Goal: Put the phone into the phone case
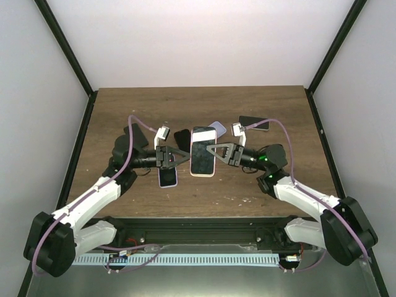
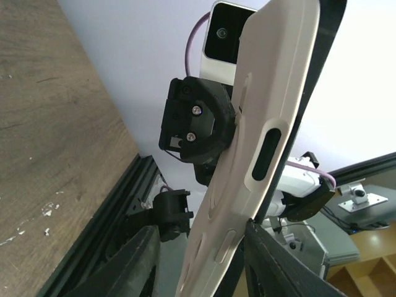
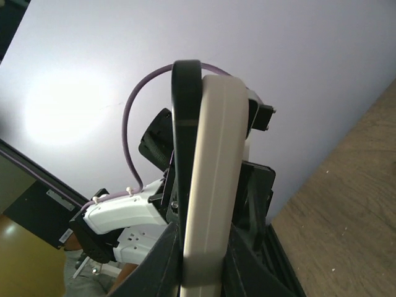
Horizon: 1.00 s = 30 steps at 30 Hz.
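phone (image 1: 203,148) looks mostly seated in the white phone case (image 2: 260,124), right gripper (image 1: 215,150) pinching the case's right edge, left gripper (image 1: 187,154) parted loosely around its left edge. Next up is probably pressing the corners flush

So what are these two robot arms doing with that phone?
They're fitting a phone into a pale case, held up between them. The right gripper is clamped on phone and case together. The left gripper has its fingers open around the case's other edge. Whether the phone is fully seated is hard to tell.
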Available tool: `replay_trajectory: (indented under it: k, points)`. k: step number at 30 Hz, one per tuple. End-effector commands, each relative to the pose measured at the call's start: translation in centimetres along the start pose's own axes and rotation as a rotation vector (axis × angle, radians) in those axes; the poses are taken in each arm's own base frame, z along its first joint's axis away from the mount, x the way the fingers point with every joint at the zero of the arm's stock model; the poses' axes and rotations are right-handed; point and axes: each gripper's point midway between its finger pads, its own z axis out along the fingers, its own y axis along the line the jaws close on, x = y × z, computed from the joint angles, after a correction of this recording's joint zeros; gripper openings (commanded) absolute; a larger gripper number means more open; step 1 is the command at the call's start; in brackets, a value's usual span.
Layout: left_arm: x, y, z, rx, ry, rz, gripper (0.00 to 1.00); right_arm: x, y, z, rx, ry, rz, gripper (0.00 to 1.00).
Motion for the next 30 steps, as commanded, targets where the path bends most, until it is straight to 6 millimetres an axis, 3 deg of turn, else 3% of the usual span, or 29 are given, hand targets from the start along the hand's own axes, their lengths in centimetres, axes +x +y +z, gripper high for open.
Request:
replay_trajectory:
  k: [1, 4, 7, 12, 16, 23, 27, 30]
  points:
    - [0.9, 0.1, 0.2, 0.008, 0.042, 0.013, 0.36, -3.1, 3.4, 0.6, -0.057, -0.094, -0.154, 0.12]
    - [1.1, 0.2, 0.5, 0.015, 0.069, 0.025, 0.27, -3.2, 3.4, 0.7, -0.056, -0.094, -0.169, 0.12]
    - [1.1, 0.6, 0.7, 0.015, 0.088, 0.035, 0.27, -3.1, 2.7, 0.7, -0.032, -0.094, -0.18, 0.12]
    - [1.1, -0.1, 0.6, 0.047, 0.085, 0.045, 0.49, -2.6, 2.3, 0.8, -0.025, -0.068, -0.188, 0.12]
    - [1.4, -0.4, 0.8, 0.059, 0.089, 0.072, 0.55, -2.6, 2.4, 0.8, -0.036, -0.072, -0.184, 0.12]
    - [1.7, -0.2, 1.2, 0.067, 0.102, 0.064, 0.55, -2.6, 1.9, 0.9, -0.021, -0.075, -0.19, 0.12]
    - [1.3, -1.1, 1.2, 0.089, 0.09, 0.083, 0.55, -2.3, 1.9, 1.0, -0.027, -0.056, -0.197, 0.12]
    - [1.2, -1.0, 1.4, 0.078, 0.095, 0.091, 0.43, -2.4, 1.9, 0.9, -0.028, -0.061, -0.198, 0.13]
